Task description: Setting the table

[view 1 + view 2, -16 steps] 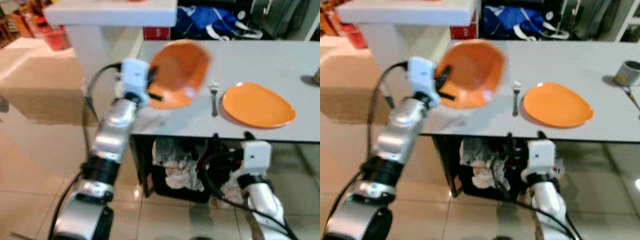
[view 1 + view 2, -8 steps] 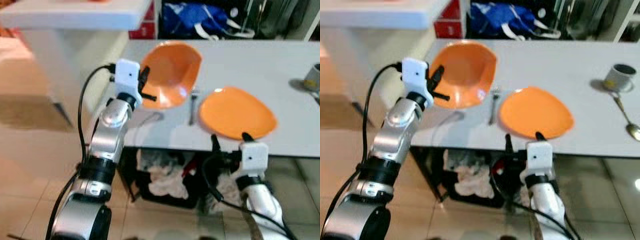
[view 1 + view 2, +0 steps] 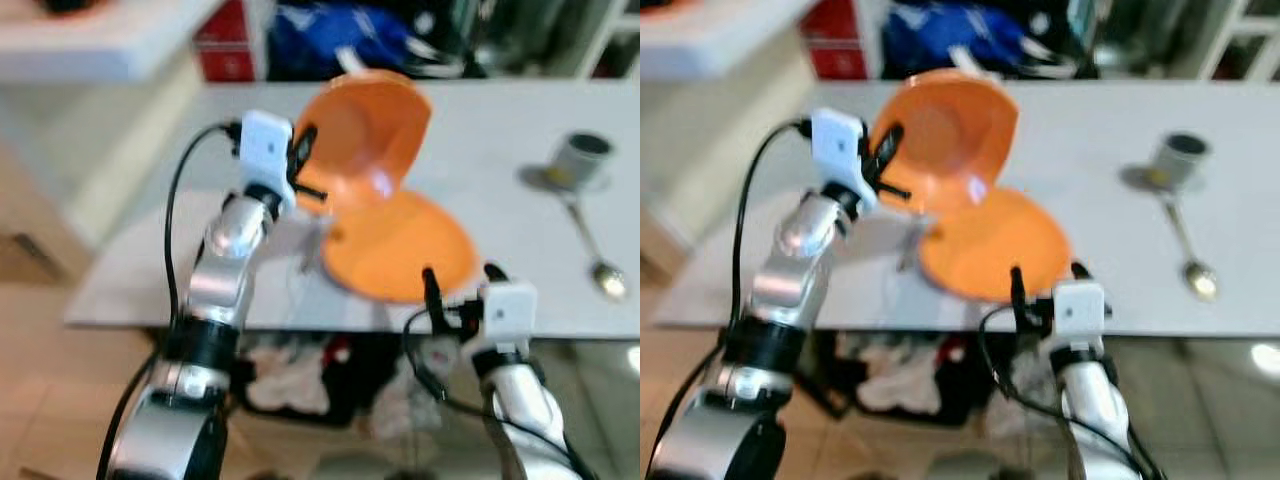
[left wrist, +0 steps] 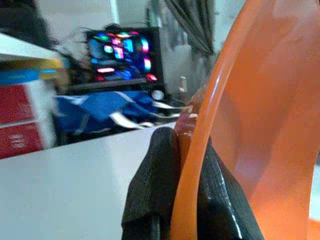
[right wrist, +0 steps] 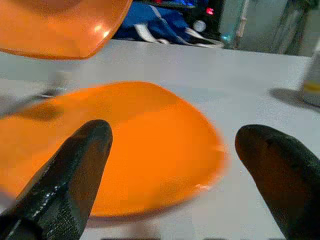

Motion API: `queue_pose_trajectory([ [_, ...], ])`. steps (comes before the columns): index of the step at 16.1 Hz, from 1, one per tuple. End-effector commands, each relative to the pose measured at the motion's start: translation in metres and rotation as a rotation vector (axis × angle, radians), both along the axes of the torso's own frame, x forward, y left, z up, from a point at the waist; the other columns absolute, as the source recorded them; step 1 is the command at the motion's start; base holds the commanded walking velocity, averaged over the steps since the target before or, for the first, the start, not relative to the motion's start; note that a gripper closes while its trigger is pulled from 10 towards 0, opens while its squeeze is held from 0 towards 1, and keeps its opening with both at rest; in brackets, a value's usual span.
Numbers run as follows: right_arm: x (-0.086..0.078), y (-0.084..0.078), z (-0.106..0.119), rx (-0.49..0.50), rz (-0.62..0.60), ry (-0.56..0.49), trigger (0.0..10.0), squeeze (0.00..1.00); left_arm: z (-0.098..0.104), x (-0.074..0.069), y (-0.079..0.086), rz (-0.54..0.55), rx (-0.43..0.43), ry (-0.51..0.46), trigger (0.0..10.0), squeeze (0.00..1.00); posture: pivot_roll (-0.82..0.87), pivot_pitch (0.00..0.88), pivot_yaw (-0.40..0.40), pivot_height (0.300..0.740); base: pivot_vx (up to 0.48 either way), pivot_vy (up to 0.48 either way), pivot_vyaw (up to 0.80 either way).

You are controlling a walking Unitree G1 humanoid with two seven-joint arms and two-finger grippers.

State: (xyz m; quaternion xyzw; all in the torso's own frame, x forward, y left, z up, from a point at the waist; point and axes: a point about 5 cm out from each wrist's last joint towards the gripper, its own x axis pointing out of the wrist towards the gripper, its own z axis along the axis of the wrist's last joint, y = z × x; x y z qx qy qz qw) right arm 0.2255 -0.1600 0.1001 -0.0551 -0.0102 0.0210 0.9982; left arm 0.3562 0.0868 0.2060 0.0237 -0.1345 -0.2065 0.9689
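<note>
**Two orange dishes, one in the air above the other**

One orange bowl [image 3: 365, 135] is hanging tilted in the air, because the left gripper [image 3: 300, 165] is pinching its rim between both fingers [image 4: 155, 185]. Its hollow is facing the camera, above the far left part of the orange plate [image 3: 400, 245]. This plate is lying flat near the front edge of the white table [image 3: 500, 130]. I judge the bowl is being carried to this place setting.

The right gripper [image 3: 458, 290] is waiting low at the near edge, fingers spread apart and empty, facing the plate. A grey mug [image 3: 578, 158] and a spoon [image 3: 592, 255] are lying to the far right. Beside the plate on the left is something blurred, perhaps a fork.
</note>
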Motion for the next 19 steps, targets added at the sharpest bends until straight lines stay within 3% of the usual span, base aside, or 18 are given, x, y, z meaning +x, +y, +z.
queue_pose_trajectory([
  [1, 0.0, -0.005, 0.001, -0.007, -0.018, 0.002, 10.0, 0.0, 0.011, -0.002, -0.009, -0.037, -0.007, -0.047, 0.0, 0.0, -0.16, 0.022, 0.065, 0.727, 0.247, -0.409, 0.0],
  [7, 0.0, -0.004, 0.002, -0.008, -0.018, 0.002, 10.0, 0.0, 0.012, -0.004, -0.011, -0.06, -0.018, -0.054, 0.0, 0.0, -0.16, 0.026, 0.062, 0.727, 0.264, -0.395, 0.0],
  [11, -0.002, -0.005, 0.001, -0.009, -0.018, 0.008, 10.0, 0.0, 0.015, -0.013, -0.026, -0.155, -0.008, -0.075, 0.0, 0.0, -0.16, 0.035, 0.06, 0.727, 0.11, 0.0, 0.0],
  [13, -0.004, -0.005, 0.0, -0.011, -0.017, 0.011, 10.0, 0.0, 0.011, -0.017, -0.037, -0.236, -0.046, 0.005, 0.0, 0.0, -0.16, 0.038, 0.056, 0.727, 0.0, 0.0, 0.0],
  [14, -0.004, -0.005, 0.0, -0.012, -0.015, 0.013, 10.0, 0.0, 0.007, -0.014, -0.043, -0.256, -0.089, 0.094, 0.0, 0.0, -0.16, 0.04, 0.054, 0.727, 0.0, 0.0, 0.0],
  [16, -0.004, -0.005, -0.001, -0.014, -0.01, 0.017, 10.0, 0.0, -0.002, -0.004, -0.055, -0.262, -0.263, 0.32, 0.0, 0.0, -0.17, 0.039, 0.05, 0.727, 0.0, 0.0, 0.0],
  [19, -0.005, -0.005, -0.001, -0.018, -0.009, 0.019, 10.0, 0.0, -0.012, 0.001, -0.066, -0.269, -0.44, 0.559, 0.0, 0.0, -0.18, 0.04, 0.052, 0.727, 0.0, 0.0, 0.0],
])
